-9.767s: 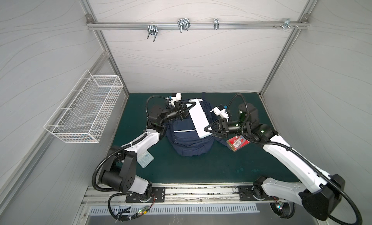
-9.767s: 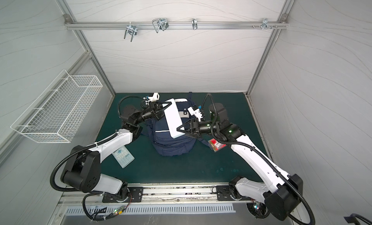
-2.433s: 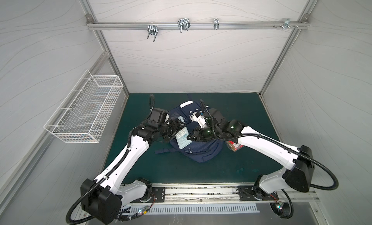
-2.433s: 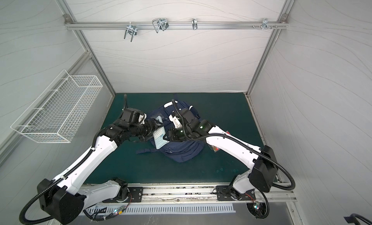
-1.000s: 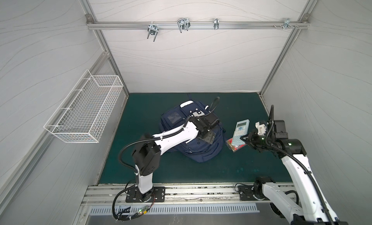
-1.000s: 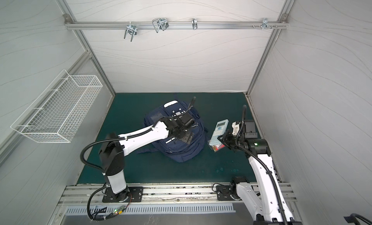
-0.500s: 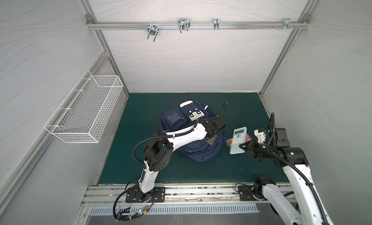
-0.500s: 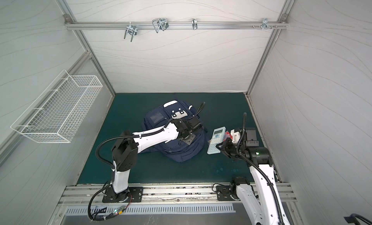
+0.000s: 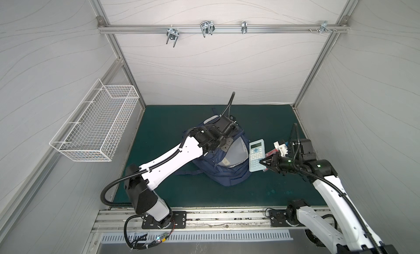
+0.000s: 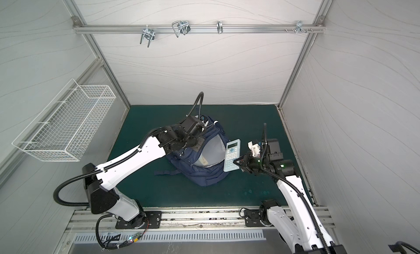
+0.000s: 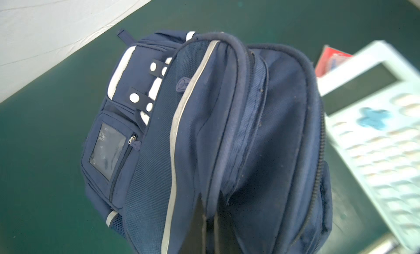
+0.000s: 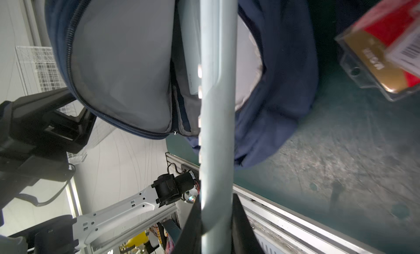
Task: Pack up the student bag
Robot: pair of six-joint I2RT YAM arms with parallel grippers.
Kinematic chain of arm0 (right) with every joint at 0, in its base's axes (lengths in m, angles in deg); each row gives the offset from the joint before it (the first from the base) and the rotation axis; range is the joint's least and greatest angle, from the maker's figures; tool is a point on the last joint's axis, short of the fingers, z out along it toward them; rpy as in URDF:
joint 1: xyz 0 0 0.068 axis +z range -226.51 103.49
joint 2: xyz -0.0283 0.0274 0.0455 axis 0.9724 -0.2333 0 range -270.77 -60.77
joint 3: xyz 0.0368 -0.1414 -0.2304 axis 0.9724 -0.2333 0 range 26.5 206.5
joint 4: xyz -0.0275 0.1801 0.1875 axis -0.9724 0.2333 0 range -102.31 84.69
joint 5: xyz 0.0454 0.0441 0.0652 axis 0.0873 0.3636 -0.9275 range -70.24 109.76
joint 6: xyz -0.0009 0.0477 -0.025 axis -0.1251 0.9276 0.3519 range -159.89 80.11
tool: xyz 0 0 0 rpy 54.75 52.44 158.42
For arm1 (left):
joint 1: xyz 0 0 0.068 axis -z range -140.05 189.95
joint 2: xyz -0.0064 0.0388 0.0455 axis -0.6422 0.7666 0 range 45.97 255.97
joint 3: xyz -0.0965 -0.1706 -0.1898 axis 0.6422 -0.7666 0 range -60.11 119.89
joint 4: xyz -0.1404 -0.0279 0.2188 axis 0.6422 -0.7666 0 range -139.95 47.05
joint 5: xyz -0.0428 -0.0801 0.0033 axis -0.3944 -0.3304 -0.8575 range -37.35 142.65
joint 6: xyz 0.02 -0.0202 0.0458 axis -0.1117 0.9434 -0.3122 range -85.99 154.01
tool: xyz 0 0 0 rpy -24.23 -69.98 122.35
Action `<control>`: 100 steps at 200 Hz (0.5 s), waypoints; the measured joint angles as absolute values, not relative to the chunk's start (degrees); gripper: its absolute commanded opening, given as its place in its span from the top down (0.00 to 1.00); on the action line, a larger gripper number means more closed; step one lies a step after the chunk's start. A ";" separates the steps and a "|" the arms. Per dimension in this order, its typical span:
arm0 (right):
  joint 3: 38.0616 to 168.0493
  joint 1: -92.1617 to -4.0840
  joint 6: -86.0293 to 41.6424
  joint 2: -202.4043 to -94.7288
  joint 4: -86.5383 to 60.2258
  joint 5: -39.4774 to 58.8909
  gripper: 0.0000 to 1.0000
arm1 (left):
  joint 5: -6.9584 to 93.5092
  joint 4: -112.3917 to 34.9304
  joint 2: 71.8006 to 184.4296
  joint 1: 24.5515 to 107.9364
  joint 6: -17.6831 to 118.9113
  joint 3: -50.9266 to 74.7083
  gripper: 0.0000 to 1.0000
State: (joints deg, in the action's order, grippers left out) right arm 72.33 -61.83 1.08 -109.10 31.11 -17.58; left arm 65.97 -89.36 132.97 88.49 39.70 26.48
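Observation:
The navy student bag (image 9: 229, 175) (image 10: 204, 176) lies on the green mat with its main compartment gaping, grey lining (image 9: 236, 155) (image 12: 127, 71) showing. My left gripper (image 9: 223, 148) (image 10: 196, 148) (image 11: 210, 216) is shut on a fold of the bag's fabric at the far rim of the opening and holds it up. My right gripper (image 9: 264, 164) (image 10: 238, 163) (image 12: 216, 209) is shut on the lower end of a light blue calculator (image 9: 256, 154) (image 10: 231, 155) (image 11: 375, 139) (image 12: 216, 105), which hangs beside the opening's right edge. A pale flat item (image 12: 191, 48) sits inside the bag.
A red and gold packet (image 9: 271, 153) (image 12: 386, 48) (image 11: 329, 59) lies on the mat just right of the bag, under the right arm. A white wire basket (image 9: 97, 125) hangs on the left wall. A rail with hooks (image 9: 206, 29) crosses the back wall.
My left gripper has shut on the bag's rim and pulled the opening wider. My right arm has carried the calculator leftwards, up to the bag's opening.

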 measured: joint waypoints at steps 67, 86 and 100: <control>71.65 -42.99 7.77 -126.50 8.80 -11.55 0.98 | 54.69 -85.41 129.26 84.27 39.26 20.42 1.00; 71.67 -38.20 9.41 -131.05 3.05 -7.84 1.00 | 52.64 -84.62 129.24 83.50 40.44 20.36 1.00; 71.67 -36.98 10.24 -134.30 -0.60 -5.47 1.00 | 51.50 -83.90 128.91 83.20 41.01 20.03 1.00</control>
State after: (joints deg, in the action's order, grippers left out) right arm 71.67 -36.98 10.24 -134.30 -0.60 -5.47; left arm 51.50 -83.90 128.91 83.20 41.01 20.03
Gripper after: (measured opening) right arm 0.184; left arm 0.053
